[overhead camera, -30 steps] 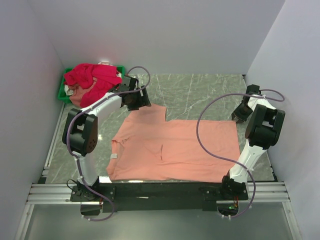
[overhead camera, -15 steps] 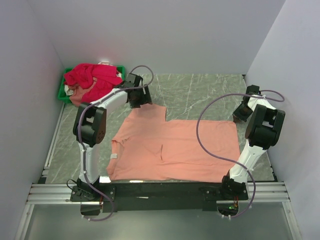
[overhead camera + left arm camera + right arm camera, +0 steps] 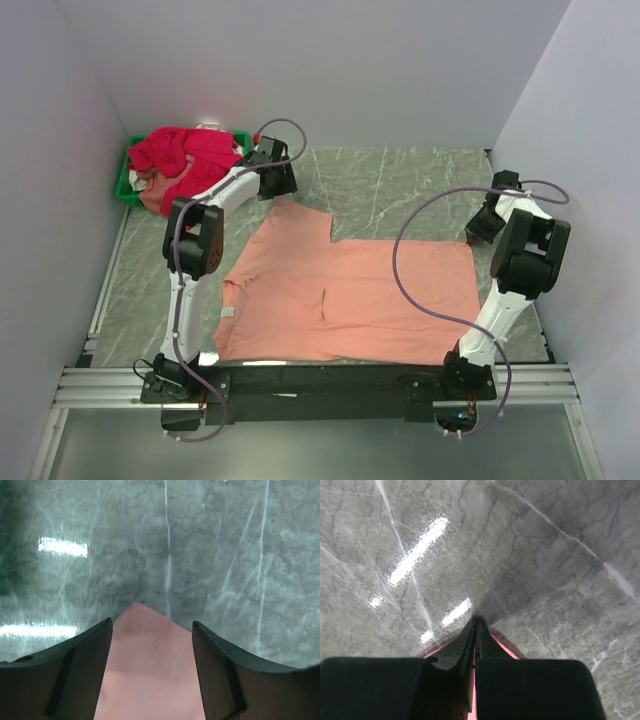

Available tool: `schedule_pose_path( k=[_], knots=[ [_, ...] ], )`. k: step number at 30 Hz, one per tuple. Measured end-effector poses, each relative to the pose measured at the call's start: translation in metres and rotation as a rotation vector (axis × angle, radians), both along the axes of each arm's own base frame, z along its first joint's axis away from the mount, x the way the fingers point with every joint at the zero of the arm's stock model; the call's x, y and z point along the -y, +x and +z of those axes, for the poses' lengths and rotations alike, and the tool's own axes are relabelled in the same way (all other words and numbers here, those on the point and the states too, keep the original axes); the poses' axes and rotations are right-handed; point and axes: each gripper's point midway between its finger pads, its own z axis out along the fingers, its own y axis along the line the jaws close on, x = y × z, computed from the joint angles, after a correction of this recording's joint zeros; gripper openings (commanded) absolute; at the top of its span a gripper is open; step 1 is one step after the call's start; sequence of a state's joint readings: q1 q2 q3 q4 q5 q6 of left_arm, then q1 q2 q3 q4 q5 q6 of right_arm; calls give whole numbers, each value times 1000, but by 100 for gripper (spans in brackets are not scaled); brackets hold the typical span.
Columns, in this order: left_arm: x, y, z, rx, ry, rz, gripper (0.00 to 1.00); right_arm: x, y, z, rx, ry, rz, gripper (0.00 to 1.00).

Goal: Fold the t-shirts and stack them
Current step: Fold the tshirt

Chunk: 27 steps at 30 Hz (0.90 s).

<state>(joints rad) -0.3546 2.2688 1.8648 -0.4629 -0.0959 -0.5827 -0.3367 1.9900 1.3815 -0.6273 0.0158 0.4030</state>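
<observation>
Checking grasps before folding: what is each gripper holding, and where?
Right gripper pinches the salmon t-shirt at its far right corner; left gripper, open, holds nothing.

Plain, pale lavender-grey walls close in the space on three sides: a far wall (image 3: pixel 330 70), a left wall (image 3: pixel 45 220) and a right wall (image 3: pixel 595 170), all evenly lit. The table top (image 3: pixel 400 180) is grey-green marbled stone with thin white veins. It is glossy enough to throw back bright streaks of overhead light (image 3: pixel 62 546). A silver aluminium rail frame (image 3: pixel 100 388) runs along its near edge, and nearer still lies a dull grey surface (image 3: pixel 320 450).
</observation>
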Motion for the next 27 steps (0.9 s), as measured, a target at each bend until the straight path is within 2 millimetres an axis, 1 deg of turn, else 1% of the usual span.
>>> schedule_pose_path(
  k=[5, 11, 13, 17, 23, 27],
  knots=[
    [-2, 12, -12, 8, 34, 0, 67, -1, 0, 0, 2, 7, 2, 0],
    [-6, 19, -26, 2, 78, -2, 64, -3, 0, 0, 4, 12, 4, 0],
    [-6, 22, -25, 9, 81, 1, 63, -4, 0, 0, 6, 17, 6, 0],
    [-7, 22, -26, 10, 91, 0, 56, -5, 0, 0, 7, 21, 7, 0],
    [-9, 22, -27, 10, 107, -3, 53, -5, 0, 0, 7, 22, 8, 0],
    [-9, 22, -28, 14, 119, -4, 53, -5, 0, 0, 7, 22, 8, 0]
  ],
)
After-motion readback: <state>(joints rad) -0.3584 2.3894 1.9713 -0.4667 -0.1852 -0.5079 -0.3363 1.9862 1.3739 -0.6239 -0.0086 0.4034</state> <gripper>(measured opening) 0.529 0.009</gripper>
